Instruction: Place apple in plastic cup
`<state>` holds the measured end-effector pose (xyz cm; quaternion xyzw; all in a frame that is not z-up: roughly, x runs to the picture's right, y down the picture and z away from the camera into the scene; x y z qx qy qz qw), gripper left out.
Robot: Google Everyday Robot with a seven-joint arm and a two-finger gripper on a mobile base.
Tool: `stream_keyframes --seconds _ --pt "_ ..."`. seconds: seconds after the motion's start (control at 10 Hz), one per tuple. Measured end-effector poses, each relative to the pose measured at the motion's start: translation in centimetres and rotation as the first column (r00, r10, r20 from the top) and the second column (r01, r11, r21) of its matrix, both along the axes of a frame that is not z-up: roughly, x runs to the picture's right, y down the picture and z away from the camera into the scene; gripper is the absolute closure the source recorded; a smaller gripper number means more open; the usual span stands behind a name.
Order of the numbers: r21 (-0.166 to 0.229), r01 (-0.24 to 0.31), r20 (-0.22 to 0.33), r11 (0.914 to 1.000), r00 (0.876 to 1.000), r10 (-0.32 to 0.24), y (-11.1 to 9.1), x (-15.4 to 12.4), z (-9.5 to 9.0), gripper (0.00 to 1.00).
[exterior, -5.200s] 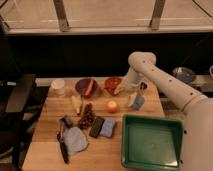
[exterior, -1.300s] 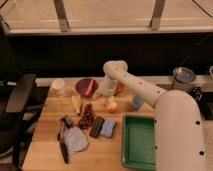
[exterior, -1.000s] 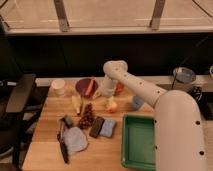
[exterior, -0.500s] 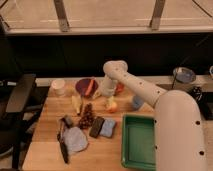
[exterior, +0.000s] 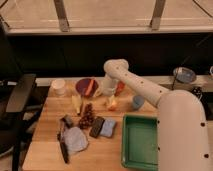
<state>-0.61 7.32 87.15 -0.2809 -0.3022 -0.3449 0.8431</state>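
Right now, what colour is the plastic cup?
The plastic cup is light blue, camera view; the hand is by the apple.

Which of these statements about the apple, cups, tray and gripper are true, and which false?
1. The apple is inside the plastic cup. False: it lies on the table, left of the cup in the picture.
2. The gripper is close to the apple. True.
3. The green tray sits at the table's near right. True.
4. The white cup stands right of the plastic cup. False: it stands far to its left.
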Motion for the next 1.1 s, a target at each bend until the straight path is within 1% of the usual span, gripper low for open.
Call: stream_keyframes --seconds 0.1,0.2,0.3,0.4,0.6,0.7,1.0,1.1 --pt "0.016 -0.001 -0.011 0.9999 1.0 0.001 -0.7 0.2 -0.9 0.34" --pt "0.023 0.004 -0.026 0.9997 1.0 -0.004 -1.0 0.2 -1.5 0.34" --pt "0.025 0.01 -0.043 0.9996 0.999 -0.009 -1.1 0.1 -1.7 0.34" --pt "0.02 0.021 -0.059 0.9996 0.998 -0.02 -0.9 0.3 -1.6 0.34" --pt "0.005 0.042 -0.102 0.9991 0.994 -0.041 -0.4 0.9 -1.0 0.34" --pt "-0.003 0.043 -0.125 0.9991 0.991 -0.043 -0.1 1.5 -0.6 0.34" --pt "-0.027 0.017 -0.172 0.9995 0.985 -0.022 1.1 3.9 1.2 0.34" --pt "-0.036 0.008 -0.181 0.9993 0.983 -0.014 1.4 4.3 1.8 0.34"
